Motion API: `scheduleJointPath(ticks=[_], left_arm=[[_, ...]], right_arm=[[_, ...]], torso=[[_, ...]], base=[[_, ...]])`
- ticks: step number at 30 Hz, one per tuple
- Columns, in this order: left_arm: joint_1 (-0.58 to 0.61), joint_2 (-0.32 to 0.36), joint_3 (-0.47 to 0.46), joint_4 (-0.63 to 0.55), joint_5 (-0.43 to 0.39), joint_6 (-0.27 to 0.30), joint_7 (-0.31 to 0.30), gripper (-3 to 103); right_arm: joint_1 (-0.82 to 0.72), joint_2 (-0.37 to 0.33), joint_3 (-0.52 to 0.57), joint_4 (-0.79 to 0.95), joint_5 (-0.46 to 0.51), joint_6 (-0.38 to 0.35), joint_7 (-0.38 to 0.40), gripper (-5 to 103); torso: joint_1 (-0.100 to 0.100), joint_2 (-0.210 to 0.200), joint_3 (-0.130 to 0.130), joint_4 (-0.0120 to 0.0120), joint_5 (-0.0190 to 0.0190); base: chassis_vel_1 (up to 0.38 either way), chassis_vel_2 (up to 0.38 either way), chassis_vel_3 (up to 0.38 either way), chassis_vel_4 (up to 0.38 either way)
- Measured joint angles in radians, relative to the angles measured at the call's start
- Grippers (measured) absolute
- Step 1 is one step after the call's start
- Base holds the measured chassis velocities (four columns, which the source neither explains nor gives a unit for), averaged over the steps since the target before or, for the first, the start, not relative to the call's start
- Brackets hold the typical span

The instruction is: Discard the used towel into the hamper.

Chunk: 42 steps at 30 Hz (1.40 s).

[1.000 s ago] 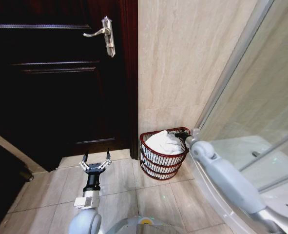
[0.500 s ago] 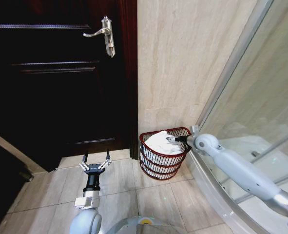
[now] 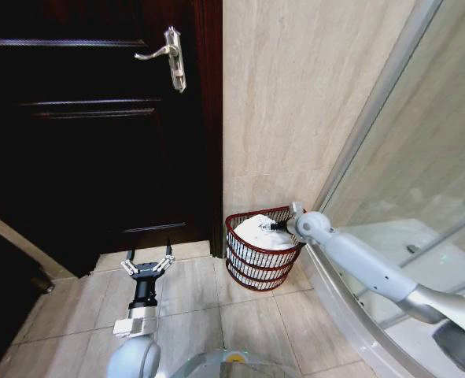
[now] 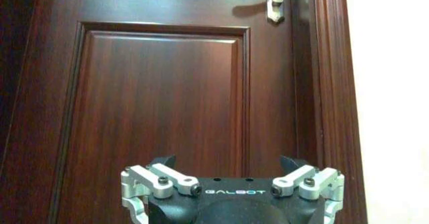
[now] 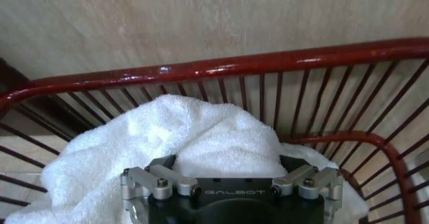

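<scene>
1. Reaching over the hamper (image 3: 263, 248) from its shower side, the right gripper (image 3: 277, 227) is sitting at the rim with its fingers pointing across the opening toward the door (image 3: 90, 126).
2. The towel (image 3: 260, 234) is lying bunched inside the hamper, directly ahead of and under the right gripper; in the right wrist view the towel (image 5: 194, 153) is heaped against the gripper's front, inside the hamper's red rim (image 5: 221, 66).
3. The bundle is showing no clear long axis.
4. The right gripper's jaws are apart, not clamped on cloth.
5. The right arm is stretching out low, forearm angling down from the shower side of the hamper.
6. The left gripper (image 3: 146, 265) is hanging well apart from the hamper, on its door side, low above the floor tiles (image 3: 193, 315), fingers spread and holding nothing.
7. The right arm is much the nearer; judging by this, it is the one working on the towel.
</scene>
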Motion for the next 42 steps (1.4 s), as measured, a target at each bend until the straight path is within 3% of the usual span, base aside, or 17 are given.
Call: scheduleJointPath(ticks=[9,14,17,18,20,23,24,25,27,28,31,32,35,42], left_arm=[[-0.001,0.007,-0.026,-0.009,-0.028,0.001,0.01,100],[-0.001,0.006,-0.027,-0.011,-0.031,0.003,0.011,100],[-0.003,0.005,-0.026,-0.012,-0.034,0.007,0.011,100],[-0.006,0.005,-0.025,-0.012,-0.036,0.01,0.011,100],[-0.013,0.005,-0.019,-0.009,-0.037,0.015,0.011,100],[-0.016,0.004,-0.014,-0.006,-0.037,0.02,0.012,100],[-0.02,0.002,-0.009,-0.004,-0.038,0.023,0.012,100],[-0.02,0.002,-0.009,-0.004,-0.038,0.023,0.012,100],[-0.025,0.002,-0.008,-0.003,-0.042,0.028,0.013,100],[-0.025,0.002,-0.008,-0.003,-0.042,0.028,0.013,100],[-0.024,0.001,-0.019,-0.013,-0.056,0.041,0.021,100],[-0.024,0.001,-0.019,-0.013,-0.056,0.041,0.021,100],[-0.014,-0.001,-0.028,-0.015,-0.067,0.048,0.031,100],[-0.009,-0.01,-0.029,-0.01,-0.084,0.058,0.031,100]], right_arm=[[-0.02,0.036,0.03,-0.035,0.008,0.004,0.013,100],[-0.056,0.018,0.108,0.067,0.035,0.019,0.076,100],[-0.081,-0.009,0.158,0.147,0.032,0.05,0.1,100],[-0.101,-0.029,0.178,0.195,0.011,0.091,0.105,100],[-0.146,-0.059,0.208,0.284,-0.078,0.174,0.123,100],[-0.181,-0.073,0.222,0.334,-0.163,0.224,0.132,100],[-0.237,-0.083,0.245,0.385,-0.303,0.293,0.133,100],[-0.237,-0.083,0.245,0.385,-0.303,0.293,0.133,100],[-0.341,-0.081,0.304,0.445,-0.498,0.407,0.117,100],[-0.341,-0.081,0.304,0.445,-0.498,0.407,0.117,100],[-0.511,-0.044,0.399,0.505,-0.687,0.532,0.091,100],[-0.511,-0.044,0.399,0.505,-0.687,0.532,0.091,100],[-0.689,0.004,0.508,0.552,-0.847,0.6,0.043,100],[-0.901,0.12,0.654,0.603,-1.035,0.636,-0.023,100]], torso=[[0.0,0.0,0.0,0.0,0.0001],[0.0,0.0,0.0,0.0001,0.0005],[0.0,0.0,0.0,0.0004,0.0001],[0.0,0.0,0.0,0.0003,0.0001],[0.0,0.0,0.0,0.0,0.0003],[0.0,0.0,0.0,0.0001,0.0003],[0.0,0.0,0.0,0.0,0.0004],[0.0,0.0,0.0,0.0,0.0004],[0.0,0.0,0.0,0.0001,0.0001],[0.0,0.0,0.0,0.0001,0.0001],[0.0,0.0,0.0,0.0,0.0007],[0.0,0.0,0.0,0.0,0.0007],[0.0,0.0,0.0,0.0001,0.0003],[0.0,0.0,0.0,-0.0001,0.0002]], base=[[0.0,0.0,0.0,0.0],[0.0,0.0,0.0,0.0],[0.0,0.0,0.0,0.0],[0.0,0.0,0.0,0.0],[0.0,0.0,0.0,0.0],[0.0,0.0,0.0,0.0],[0.0,0.0,0.0,0.0],[0.0,0.0,0.0,0.0],[0.0,0.0,0.0,0.0],[0.0,0.0,0.0,0.0],[0.0,0.0,0.0,0.0],[0.0,0.0,0.0,0.0],[0.0,0.0,0.0,0.0],[0.0,0.0,0.0,0.0]])
